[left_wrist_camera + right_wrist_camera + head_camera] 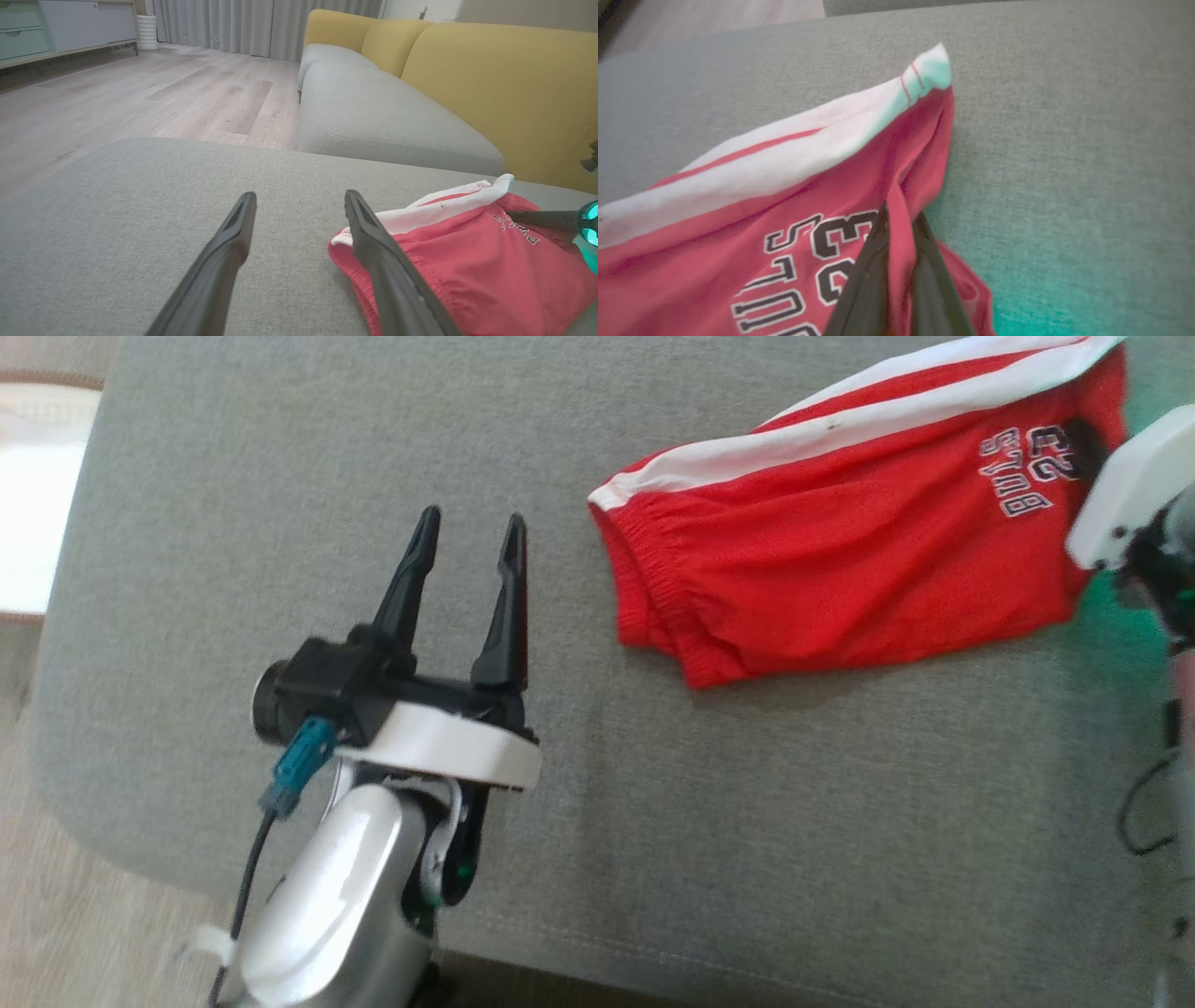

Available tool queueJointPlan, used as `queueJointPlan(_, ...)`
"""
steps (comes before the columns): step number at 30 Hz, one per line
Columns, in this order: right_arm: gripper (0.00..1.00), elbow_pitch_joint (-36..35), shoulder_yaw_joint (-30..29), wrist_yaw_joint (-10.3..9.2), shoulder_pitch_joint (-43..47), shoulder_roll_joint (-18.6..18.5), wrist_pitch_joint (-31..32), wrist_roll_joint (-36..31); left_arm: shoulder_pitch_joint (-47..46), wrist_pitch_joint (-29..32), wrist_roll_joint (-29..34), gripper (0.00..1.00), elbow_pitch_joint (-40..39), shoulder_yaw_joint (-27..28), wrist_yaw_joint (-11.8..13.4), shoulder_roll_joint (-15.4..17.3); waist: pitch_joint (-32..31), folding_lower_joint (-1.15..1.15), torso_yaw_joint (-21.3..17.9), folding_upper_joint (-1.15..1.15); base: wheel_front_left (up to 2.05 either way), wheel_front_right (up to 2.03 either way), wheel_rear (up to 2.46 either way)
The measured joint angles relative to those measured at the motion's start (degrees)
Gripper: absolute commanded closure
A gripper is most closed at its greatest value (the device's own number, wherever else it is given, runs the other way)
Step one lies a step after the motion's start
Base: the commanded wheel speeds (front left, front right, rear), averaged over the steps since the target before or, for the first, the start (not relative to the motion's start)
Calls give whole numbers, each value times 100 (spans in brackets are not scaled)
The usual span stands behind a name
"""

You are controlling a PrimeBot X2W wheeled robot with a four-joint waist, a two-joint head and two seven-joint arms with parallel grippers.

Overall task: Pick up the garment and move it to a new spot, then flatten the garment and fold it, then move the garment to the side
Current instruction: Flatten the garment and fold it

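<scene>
On the cushion (747, 803), toward its far right: garment (840, 551), lying flat, waistband end pointing left. Left of the garment and apart from it, over bare cushion: left gripper (472, 518), fingers parted, nothing between them. At the garment's right end: right gripper (901, 212), a fold of cloth pinched between its fingers. Left of the cushion and below its edge: floor (56, 915). Beyond the cushion, from the left wrist view: sofa (383, 112), floor to its left. Across that floor, far left: cabinet (46, 28).
</scene>
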Motion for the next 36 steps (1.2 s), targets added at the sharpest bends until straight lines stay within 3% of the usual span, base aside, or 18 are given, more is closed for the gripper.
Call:
queueJointPlan(5,100,-25,-42,0,293,314,-291,468,434,-11,314,0,11,417,-260,-52,-188,0,-251,0,0,0,0)
queueJointPlan(10,100,-174,-98,0,909,383,-445,892,1055,-11,527,0,51,904,-490,-76,-487,0,-662,0,0,0,0)
queueJointPlan(19,100,-123,-888,0,1521,381,-764,1063,1813,-11,906,0,-7,1459,-873,-170,-1057,0,-1282,0,0,0,0)
queueJointPlan(24,100,65,-1444,0,1595,275,-994,800,1925,-11,1015,0,47,1572,-1045,-219,-1194,0,-1273,0,0,0,0)
queueJointPlan(29,100,-174,-1675,0,1578,226,-1010,569,1994,-11,1016,0,73,1674,-1048,-227,-1252,0,-1136,0,0,0,0)
queueJointPlan(36,100,-900,-978,0,1532,381,-721,437,2031,-11,872,0,112,1541,-1078,-241,-1290,0,-928,0,0,0,0)
